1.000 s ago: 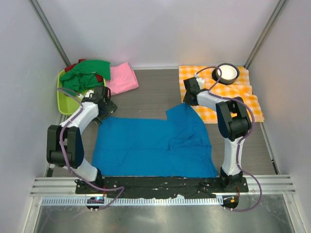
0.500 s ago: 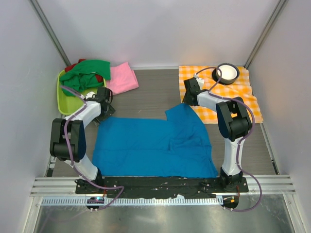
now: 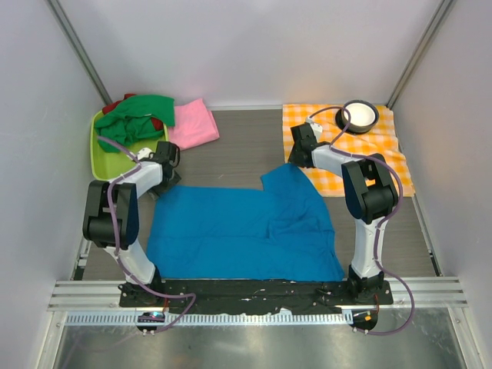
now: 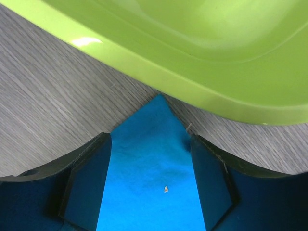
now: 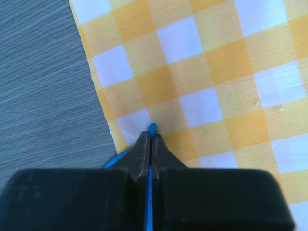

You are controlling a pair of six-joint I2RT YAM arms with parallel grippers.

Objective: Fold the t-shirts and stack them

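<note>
While blue t-shirt (image 3: 238,231) lies lengthwise left-right, right gripper (image 5: 150,137) pinches it; left gripper (image 4: 148,139) wide.

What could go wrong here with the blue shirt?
1. The right gripper is shut on only a sliver of the blue shirt, right over the checked cloth. The shirt could slip out, or the cloth could get dragged along.
2. The left gripper stands open around just the shirt's corner tip, close beside the green bin. It may catch too little fabric or nudge the bin.
</note>
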